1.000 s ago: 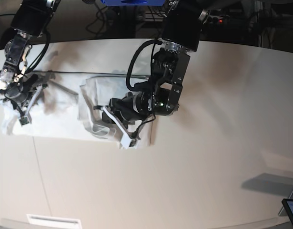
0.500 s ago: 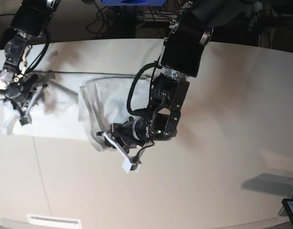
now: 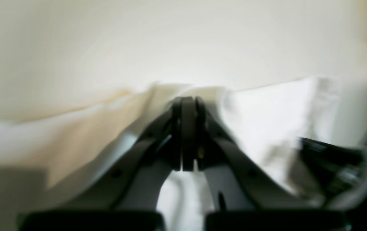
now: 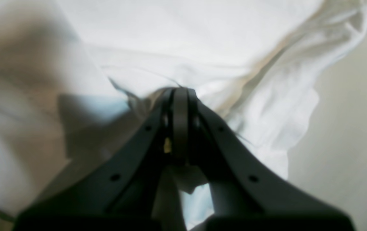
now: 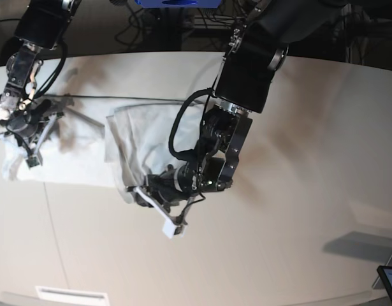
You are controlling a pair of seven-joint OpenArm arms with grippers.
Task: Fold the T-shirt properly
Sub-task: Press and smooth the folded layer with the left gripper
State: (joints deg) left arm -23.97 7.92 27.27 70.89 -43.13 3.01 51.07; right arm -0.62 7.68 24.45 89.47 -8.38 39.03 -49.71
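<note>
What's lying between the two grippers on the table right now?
In the base view, only the T-shirt spans the stretch from the right gripper to the left gripper; both are shut on its cloth.

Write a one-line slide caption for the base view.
Both end effectors, left and right, shut on the white T-shirt spread across the tabletop.

The plain white, wrinkled cotton T-shirt [image 5: 87, 150] lies partly folded at the desk's left, its right edge lifted and bunched
</note>
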